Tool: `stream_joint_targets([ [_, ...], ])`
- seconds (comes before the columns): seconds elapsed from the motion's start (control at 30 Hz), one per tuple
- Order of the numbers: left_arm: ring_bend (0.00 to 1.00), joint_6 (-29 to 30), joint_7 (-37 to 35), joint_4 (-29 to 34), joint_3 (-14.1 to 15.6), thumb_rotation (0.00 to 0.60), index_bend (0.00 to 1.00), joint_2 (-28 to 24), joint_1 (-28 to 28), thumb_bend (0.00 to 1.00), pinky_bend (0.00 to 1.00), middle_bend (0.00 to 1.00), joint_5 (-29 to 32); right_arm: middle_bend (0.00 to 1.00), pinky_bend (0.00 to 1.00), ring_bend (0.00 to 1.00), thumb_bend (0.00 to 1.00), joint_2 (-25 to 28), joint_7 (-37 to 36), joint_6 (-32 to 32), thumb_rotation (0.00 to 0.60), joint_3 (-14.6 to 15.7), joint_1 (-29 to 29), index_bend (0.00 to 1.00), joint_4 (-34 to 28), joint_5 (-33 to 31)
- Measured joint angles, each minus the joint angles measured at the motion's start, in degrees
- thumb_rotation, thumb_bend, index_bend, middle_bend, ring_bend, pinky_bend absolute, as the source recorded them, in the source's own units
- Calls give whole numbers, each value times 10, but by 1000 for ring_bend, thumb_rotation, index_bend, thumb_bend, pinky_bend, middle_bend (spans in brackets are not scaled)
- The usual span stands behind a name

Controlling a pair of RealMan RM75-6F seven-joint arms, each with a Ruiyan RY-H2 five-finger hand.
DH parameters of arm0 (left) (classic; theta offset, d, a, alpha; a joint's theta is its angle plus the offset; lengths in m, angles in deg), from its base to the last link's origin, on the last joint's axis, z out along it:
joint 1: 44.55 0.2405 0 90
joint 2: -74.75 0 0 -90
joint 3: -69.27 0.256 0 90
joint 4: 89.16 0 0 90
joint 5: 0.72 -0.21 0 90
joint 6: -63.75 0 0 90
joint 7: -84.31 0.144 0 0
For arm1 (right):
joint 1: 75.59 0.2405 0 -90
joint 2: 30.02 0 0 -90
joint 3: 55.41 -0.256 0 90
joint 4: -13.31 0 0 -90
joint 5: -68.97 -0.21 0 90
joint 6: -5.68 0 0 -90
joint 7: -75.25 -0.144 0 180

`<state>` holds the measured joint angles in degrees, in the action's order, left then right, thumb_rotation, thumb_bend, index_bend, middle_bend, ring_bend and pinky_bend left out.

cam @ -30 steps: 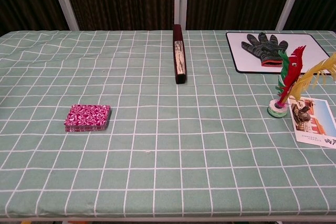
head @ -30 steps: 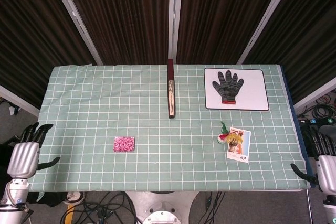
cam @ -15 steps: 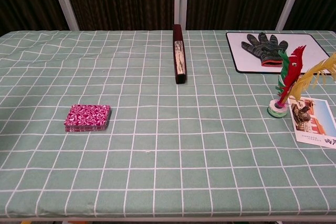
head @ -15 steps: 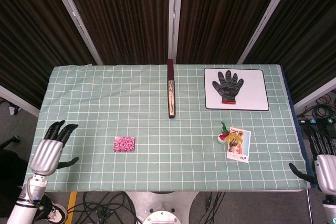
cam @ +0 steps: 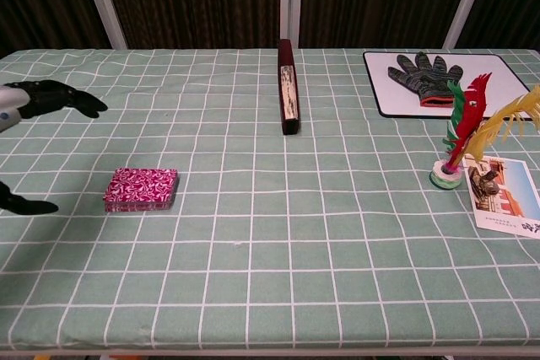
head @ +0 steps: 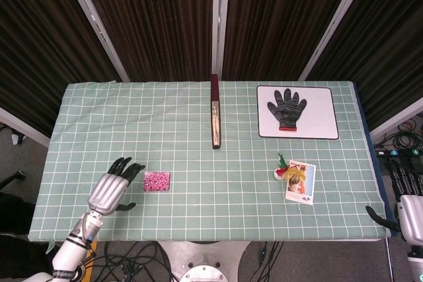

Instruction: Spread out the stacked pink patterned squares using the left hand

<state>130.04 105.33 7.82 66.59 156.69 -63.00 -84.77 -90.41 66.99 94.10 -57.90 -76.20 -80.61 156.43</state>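
The left hand (head: 114,189) is spread wide over the bench (head: 132,123), dark fingers (head: 129,168) fanned apart and thumb jutting aside, holding nothing; in the head view its fingertips lie just at 9 o'clock of the squares (head: 156,181), near but apart from them; in the chest view the fingers (cam: 63,100) appear above the cloth at the left edge, the thumb lower down, the stack between them and to their right. The right hand (head: 408,212) sits off the bench's edge at 4 o'clock, fingers extended and loosely apart, empty.

The squares form one neat, flat stack, pink with a white swirling pattern, lying left of centre towards 7 o'clock. The bench wears a green cloth with a white grid, slightly wrinkled at the far left. At 12 o'clock lies a long, narrow dark bar (head: 215,110) with a pale inset strip. At 2 o'clock a knitted grey glove (head: 287,107) with a red cuff rests, fingers splayed, on a white board (head: 327,122) with a dark rim. At 4 o'clock a shuttlecock (cam: 462,132) of red, green and yellow feathers stands on a round base, touching a glossy card (head: 303,184).
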Motion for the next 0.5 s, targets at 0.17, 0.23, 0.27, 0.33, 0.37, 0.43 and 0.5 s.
stream_joint_targets([
  [0.17, 1, -30, 16, -26, -7, 600, 152, 30, -21, 51, 73, 179, 33, 0, 0, 0, 97, -3, -5, -5, 600, -2, 4, 0, -1, -1],
  [0.23, 1, -42, 21, -40, -10, 600, 152, 44, -29, 54, 73, 180, 48, 0, 0, 0, 98, -4, -2, -5, 600, -3, 6, 0, -1, 0],
  [0.27, 1, -47, 22, -45, -11, 600, 152, 49, -32, 55, 73, 182, 55, 0, 0, 0, 99, -5, -1, -6, 600, -3, 7, 0, -2, 1],
  [0.33, 5, -57, 21, -49, -16, 600, 152, 60, -40, 58, 73, 189, 71, 0, 0, 0, 99, -8, 2, -8, 600, -4, 8, 0, -2, -1],
  [0.37, 12, -61, 19, -50, -19, 600, 153, 66, -43, 59, 74, 196, 78, 0, 0, 0, 99, -9, 3, -9, 600, -4, 9, 0, -2, -2],
  [0.43, 26, -69, 17, -55, -25, 600, 153, 79, -52, 61, 77, 210, 89, 0, 0, 0, 100, -13, 4, -11, 600, -5, 10, 0, -1, -3],
  [0.5, 32, -70, 19, -64, -28, 600, 154, 90, -59, 61, 78, 222, 93, 0, 0, 0, 100, -15, 4, -13, 600, -4, 11, 0, -1, -2],
])
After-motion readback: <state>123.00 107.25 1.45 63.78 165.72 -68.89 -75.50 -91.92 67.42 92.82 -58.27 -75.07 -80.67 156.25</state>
